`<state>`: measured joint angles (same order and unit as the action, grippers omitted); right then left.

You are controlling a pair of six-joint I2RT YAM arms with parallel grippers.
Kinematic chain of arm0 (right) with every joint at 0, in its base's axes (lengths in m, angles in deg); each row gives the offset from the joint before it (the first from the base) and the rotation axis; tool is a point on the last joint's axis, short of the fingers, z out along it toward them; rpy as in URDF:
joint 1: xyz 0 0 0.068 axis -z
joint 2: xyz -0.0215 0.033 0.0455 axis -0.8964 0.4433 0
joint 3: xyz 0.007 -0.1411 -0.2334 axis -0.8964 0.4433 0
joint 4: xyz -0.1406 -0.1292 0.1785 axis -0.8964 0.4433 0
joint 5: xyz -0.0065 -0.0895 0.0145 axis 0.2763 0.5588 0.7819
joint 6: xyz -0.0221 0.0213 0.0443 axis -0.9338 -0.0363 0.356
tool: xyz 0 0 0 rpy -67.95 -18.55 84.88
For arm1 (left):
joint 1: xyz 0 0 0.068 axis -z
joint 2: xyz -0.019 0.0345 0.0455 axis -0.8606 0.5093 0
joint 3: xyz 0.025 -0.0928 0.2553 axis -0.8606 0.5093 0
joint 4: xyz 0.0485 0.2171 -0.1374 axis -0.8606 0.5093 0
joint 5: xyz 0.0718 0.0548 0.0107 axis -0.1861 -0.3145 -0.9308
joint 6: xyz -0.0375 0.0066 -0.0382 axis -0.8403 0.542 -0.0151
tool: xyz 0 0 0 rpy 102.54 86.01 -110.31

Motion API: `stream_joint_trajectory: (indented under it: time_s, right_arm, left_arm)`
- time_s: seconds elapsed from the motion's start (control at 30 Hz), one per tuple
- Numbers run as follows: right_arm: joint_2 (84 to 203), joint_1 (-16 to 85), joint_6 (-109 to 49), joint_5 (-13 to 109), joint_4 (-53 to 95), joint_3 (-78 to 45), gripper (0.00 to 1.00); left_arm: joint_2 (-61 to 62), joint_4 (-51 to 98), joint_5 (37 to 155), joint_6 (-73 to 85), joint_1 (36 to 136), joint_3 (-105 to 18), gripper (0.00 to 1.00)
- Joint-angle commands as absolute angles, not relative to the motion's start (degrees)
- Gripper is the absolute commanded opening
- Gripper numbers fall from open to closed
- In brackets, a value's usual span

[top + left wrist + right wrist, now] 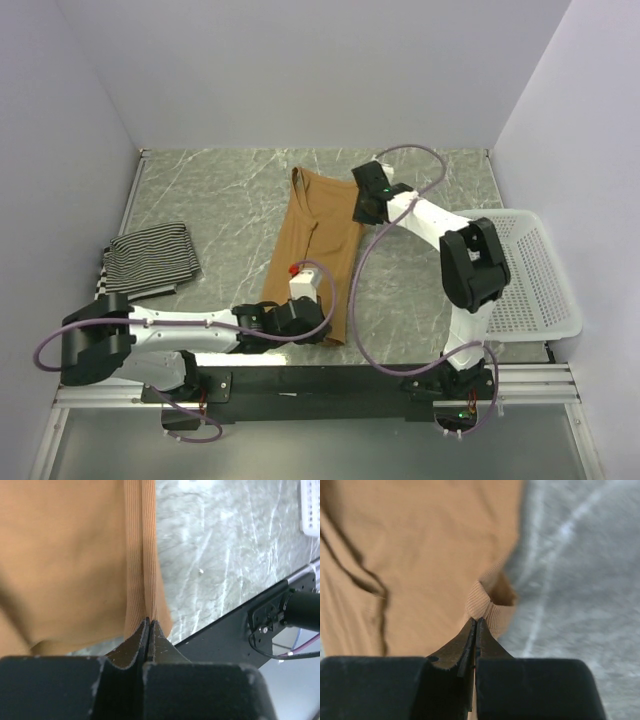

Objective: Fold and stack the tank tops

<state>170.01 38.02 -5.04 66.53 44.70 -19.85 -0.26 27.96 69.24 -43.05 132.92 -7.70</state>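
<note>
The left gripper [149, 622] is closed, pinching the ribbed side edge of the tan-brown tank top [315, 240] right at its hem corner, close to the near edge of the counter [230, 190]. The right gripper [476, 622] is also closed, nipping a small fold of ribbed trim at the top's far right shoulder. The tan-brown tank top lies spread lengthwise in the middle of the counter, straps toward the far edge and hem toward the near edge, with its left side already folded inward. With both grips on its right side, the step in hand looks like the second lengthwise fold, carrying that side over toward the left. A striped pile [152, 258] lies folded by the left edge of the counter, well apart from the tan top; whether it holds one top or two cannot be told from here. The white mesh basket [535, 275] stands at the right edge. So the striped folding looks done, while the tan top has to be folded and stacked on the pile.
</note>
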Motion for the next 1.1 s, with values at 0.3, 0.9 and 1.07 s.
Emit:
stream_joint_trajectory:
  time_s: [0.3, 0.9, 1.07]
  right_arm:
    - [184.7, 32.0, -6.4, 73.6, 53.6, -41.1, 0.00]
    - [193.1, 27.1, -7.9, 75.6, 57.2, -54.5, 0.00]
    - [195.0, 26.5, -9.5, 75.0, 56.9, -54.4, 0.01]
  left_arm:
    - [-11.1, 31.5, 67.0, -51.0, 128.8, 1.6, 0.01]
    - [-13.2, 35.1, 71.5, -49.4, 124.3, 4.6, 0.01]
    - [-12.9, 36.1, 71.5, -49.7, 123.5, 4.6, 0.01]
